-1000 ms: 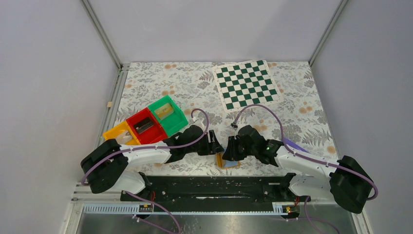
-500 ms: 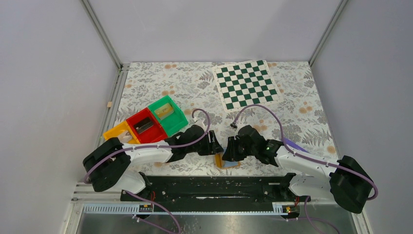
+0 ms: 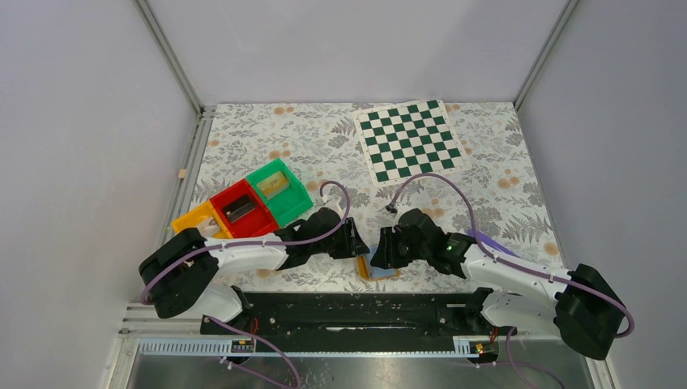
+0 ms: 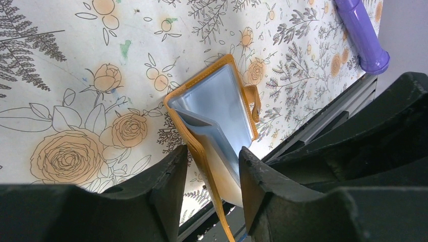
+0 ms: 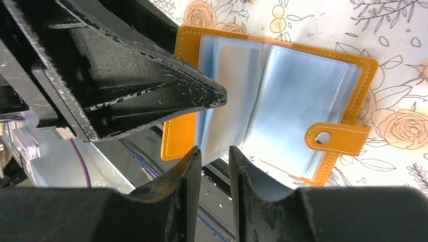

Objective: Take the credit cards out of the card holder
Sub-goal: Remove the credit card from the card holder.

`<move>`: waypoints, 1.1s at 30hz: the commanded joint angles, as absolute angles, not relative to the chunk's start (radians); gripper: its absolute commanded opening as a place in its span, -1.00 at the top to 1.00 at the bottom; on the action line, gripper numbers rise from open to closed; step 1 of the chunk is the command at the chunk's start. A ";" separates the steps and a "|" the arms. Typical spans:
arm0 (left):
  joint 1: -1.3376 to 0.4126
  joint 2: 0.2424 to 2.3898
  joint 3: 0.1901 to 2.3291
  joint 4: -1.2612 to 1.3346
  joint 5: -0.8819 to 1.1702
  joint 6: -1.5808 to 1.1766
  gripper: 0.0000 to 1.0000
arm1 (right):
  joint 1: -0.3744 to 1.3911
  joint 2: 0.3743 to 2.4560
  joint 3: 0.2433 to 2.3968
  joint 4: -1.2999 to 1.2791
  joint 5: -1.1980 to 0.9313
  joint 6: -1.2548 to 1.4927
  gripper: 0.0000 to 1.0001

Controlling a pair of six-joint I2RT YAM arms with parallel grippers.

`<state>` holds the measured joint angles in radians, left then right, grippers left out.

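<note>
The card holder [image 3: 377,268] lies open near the table's front edge, orange outside with pale-blue plastic sleeves [image 5: 282,96] and a snap tab [image 5: 335,137]. I cannot make out the credit cards in the sleeves. My left gripper [image 4: 214,151] straddles one orange cover and its sleeves [image 4: 217,106]. The right finger touches the sleeves, and a gap shows beside the left finger. My right gripper [image 5: 214,149] stands slightly open at the sleeves' near edge, with one sleeve's corner just at its fingertips. In the top view both grippers, left [image 3: 360,244] and right [image 3: 381,252], meet over the holder.
A green-and-white chessboard [image 3: 410,139] lies at the back right. Green [image 3: 279,190], red [image 3: 241,211] and orange [image 3: 197,220] bins sit in a row at the left. A purple cylinder [image 4: 361,33] lies to the right. The black base rail [image 3: 348,312] runs right by the holder.
My left jaws have narrowed around the holder's cover and sleeves. My right jaws have widened a little. The holder has shifted slightly.
</note>
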<state>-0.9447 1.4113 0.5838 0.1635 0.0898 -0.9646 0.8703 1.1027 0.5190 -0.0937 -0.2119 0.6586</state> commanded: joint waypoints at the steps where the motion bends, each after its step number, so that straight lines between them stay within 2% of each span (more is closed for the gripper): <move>1: -0.948 1.403 0.609 0.166 0.067 -0.954 0.23 | 0.879 1.048 0.537 -0.133 -0.156 0.641 0.33; 5: -0.947 1.392 0.606 0.166 0.068 -0.954 0.24 | 0.879 1.049 0.539 -0.140 -0.157 0.638 0.34; 14: -0.946 1.391 0.613 0.165 0.075 -0.953 0.25 | 0.883 1.088 0.520 -0.080 -0.246 0.591 0.07; 24: -0.947 1.394 0.624 0.157 0.079 -0.954 0.26 | 0.910 1.093 0.503 -0.085 -0.248 0.539 0.07; 33: -0.946 1.392 0.630 0.140 0.082 -0.951 0.26 | 0.941 1.060 0.417 -0.016 -0.178 0.481 -0.04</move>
<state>-0.9447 1.4109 0.5903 0.1432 0.0902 -0.9649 0.9218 1.0805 0.4450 -0.0681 -0.2230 0.5312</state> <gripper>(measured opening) 0.371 0.513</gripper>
